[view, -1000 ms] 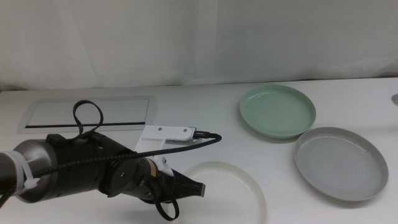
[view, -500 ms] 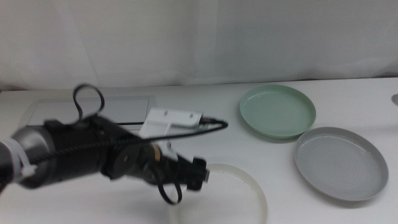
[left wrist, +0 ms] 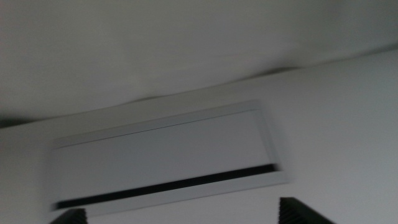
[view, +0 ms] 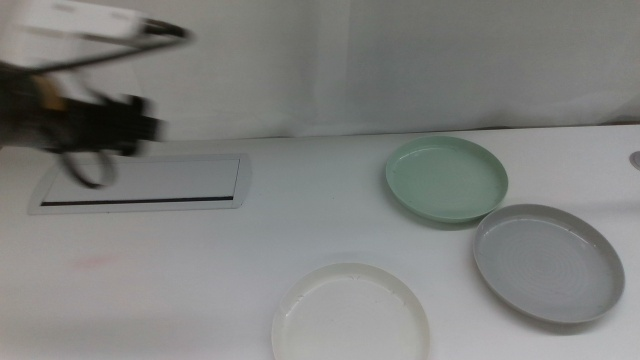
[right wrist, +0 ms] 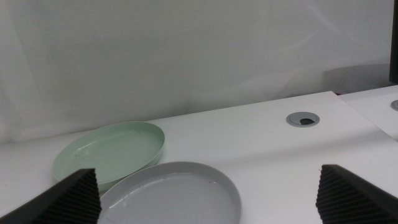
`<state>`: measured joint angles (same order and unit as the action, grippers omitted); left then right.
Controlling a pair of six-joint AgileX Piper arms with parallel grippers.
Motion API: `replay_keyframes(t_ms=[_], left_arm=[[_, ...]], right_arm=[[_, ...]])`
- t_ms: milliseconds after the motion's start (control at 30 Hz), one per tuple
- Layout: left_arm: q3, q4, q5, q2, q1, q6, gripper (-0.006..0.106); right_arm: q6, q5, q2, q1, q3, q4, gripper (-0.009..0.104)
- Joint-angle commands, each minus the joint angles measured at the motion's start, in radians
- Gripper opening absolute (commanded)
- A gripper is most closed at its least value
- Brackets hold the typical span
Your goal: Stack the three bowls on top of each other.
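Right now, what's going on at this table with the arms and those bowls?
Nothing is stacked yet. The white bowl, grey bowl and mint green bowl all lie apart on the table. The left gripper is raised at the far left above the flat white panel, open and holding nothing. The right gripper waits, open, near the grey and green bowls, touching neither.

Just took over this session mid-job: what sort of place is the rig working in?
Probably a lab or test bench, not a kitchen: a plain white table against a white draped backdrop, with a desk cable grommet, a flat white panel, and only three empty bowls set out.
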<state>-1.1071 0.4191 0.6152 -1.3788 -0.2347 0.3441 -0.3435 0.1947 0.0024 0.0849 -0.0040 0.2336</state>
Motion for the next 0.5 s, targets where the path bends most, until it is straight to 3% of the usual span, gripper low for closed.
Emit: replay_keyframes(t_ms=[0, 67, 167, 233, 467], left_arm=[[0.017, 0.010, 0.049, 0.054, 0.076, 0.003, 0.074], [0.043, 0.008, 0.058, 0.110, 0.124, 0.012, 0.059], [0.104, 0.008, 0.035, 0.206, 0.169, 0.024, 0.028], [0.156, 0.011, -0.006, 0.288, 0.176, 0.024, -0.002], [0.321, 0.011, -0.072, 0.622, 0.176, 0.055, -0.002]], right_arm=[[0.003, -0.014, -0.032, 0.004, 0.039, 0.002, 0.094], [0.003, -0.016, -0.032, 0.004, 0.039, 0.002, 0.094], [0.003, -0.017, -0.032, 0.004, 0.039, 0.002, 0.094], [0.008, -0.017, -0.032, 0.004, 0.039, 0.002, 0.094], [0.008, -0.022, -0.032, 0.004, 0.039, 0.002, 0.094]])
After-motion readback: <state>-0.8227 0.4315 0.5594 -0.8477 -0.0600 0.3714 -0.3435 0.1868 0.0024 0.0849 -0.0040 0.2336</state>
